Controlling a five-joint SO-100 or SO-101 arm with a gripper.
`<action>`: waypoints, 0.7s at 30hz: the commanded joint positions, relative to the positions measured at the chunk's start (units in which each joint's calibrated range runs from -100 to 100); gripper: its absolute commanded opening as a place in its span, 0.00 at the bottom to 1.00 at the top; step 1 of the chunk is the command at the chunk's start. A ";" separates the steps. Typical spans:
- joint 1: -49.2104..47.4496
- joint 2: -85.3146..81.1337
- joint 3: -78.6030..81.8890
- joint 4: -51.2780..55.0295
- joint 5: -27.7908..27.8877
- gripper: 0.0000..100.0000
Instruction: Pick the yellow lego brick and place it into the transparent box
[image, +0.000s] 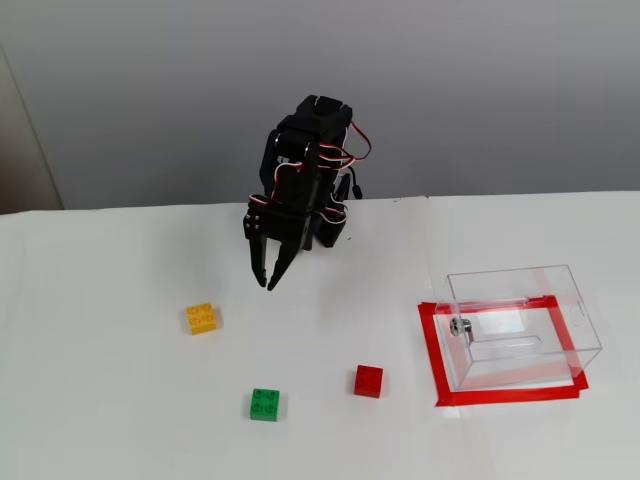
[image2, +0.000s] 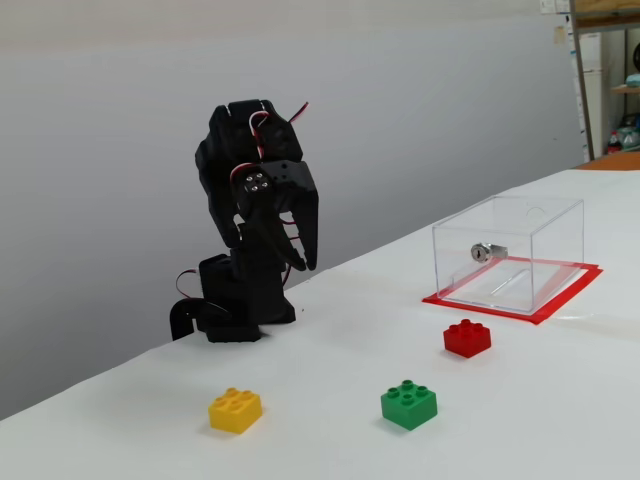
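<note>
Gripper (image: 268, 283) empty, jaws shut, hanging above table (image: 100, 400); yellow lego brick (image: 202, 318) down-left of it, well apart; transparent box (image: 520, 325) far right in a fixed view

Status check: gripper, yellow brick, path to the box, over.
Gripper shut, empty, raised above table. Yellow lego brick untouched on table, apart from gripper. Transparent box empty. Red brick and green brick sit clear.

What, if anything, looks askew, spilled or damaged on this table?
Nothing stands out. The yellow lego brick, green brick and red brick sit flat and apart. The transparent box stands upright and empty inside its red tape frame. The gripper hangs above the table, holding nothing.
</note>
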 joint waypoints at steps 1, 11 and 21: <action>8.13 6.25 -7.47 2.66 -0.18 0.03; 22.25 20.59 -17.42 6.14 -2.69 0.10; 24.62 30.09 -19.13 3.97 -11.30 0.28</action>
